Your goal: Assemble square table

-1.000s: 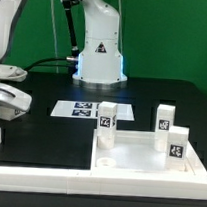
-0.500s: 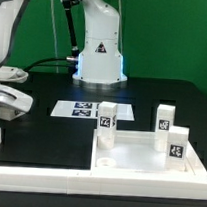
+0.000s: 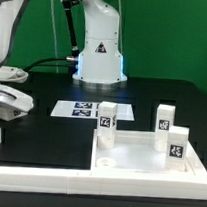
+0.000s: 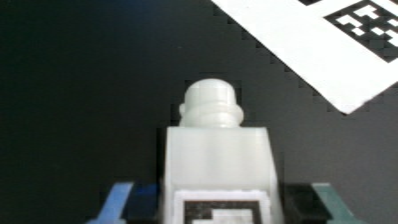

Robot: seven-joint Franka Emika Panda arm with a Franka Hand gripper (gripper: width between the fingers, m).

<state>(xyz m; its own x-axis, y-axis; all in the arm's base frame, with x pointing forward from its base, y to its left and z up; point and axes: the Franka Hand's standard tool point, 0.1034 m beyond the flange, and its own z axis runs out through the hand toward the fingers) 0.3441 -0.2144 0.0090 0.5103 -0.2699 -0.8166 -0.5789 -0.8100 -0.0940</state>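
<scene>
Wrist view shows you the gripper (image 4: 217, 205) with its blue fingers (image 4: 121, 203) flanking a white leg block (image 4: 219, 160), near its sides, though you cannot tell if they press it. Against the earlier exterior pictures, nothing visibly differs. Its long axis runs straight out from the gripper, rounded peg end outward, near the marker board (image 4: 329, 42).

arm (image 3: 99, 36): white glossy shell | black cable | base: blue-lit | finger pads (image 4: 125, 200): blue
</scene>
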